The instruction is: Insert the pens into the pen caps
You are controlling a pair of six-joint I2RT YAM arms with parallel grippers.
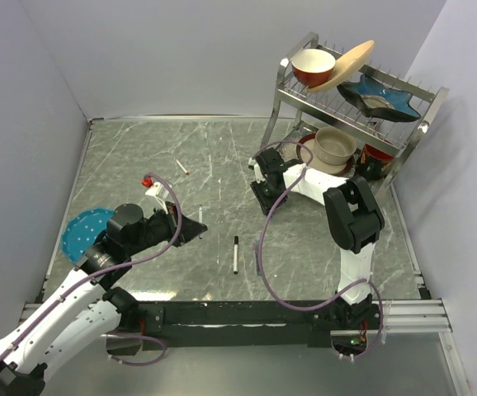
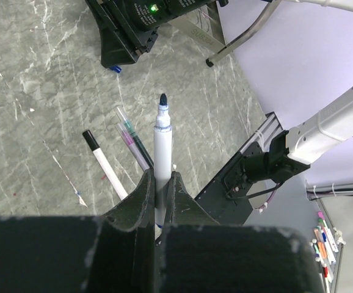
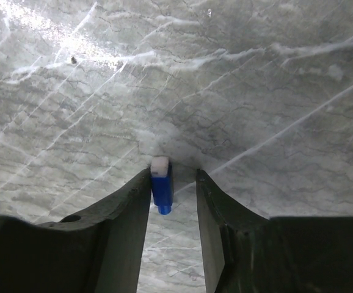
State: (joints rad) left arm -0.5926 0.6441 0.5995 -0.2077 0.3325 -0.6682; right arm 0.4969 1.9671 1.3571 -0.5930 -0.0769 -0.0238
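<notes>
White pen point(image 2: 162, 152) — lower barrel hidden between the fingers of the left gripper point(image 2: 160, 177); its full length cannot be judged. Black-tipped pen point(image 2: 103, 163) and two thinner pens point(image 2: 137, 146) run out of sight behind the same fingers. Blue cap point(image 3: 160, 183): near end in plain view between the fingertips of the right gripper point(image 3: 173, 177). From above, small red item point(image 1: 148, 179) toward the tabletop's point(image 1: 222, 140) left edge is too small to identify — blue plate point(image 1: 77, 231) partly covered by the left arm point(image 1: 98, 289).
</notes>
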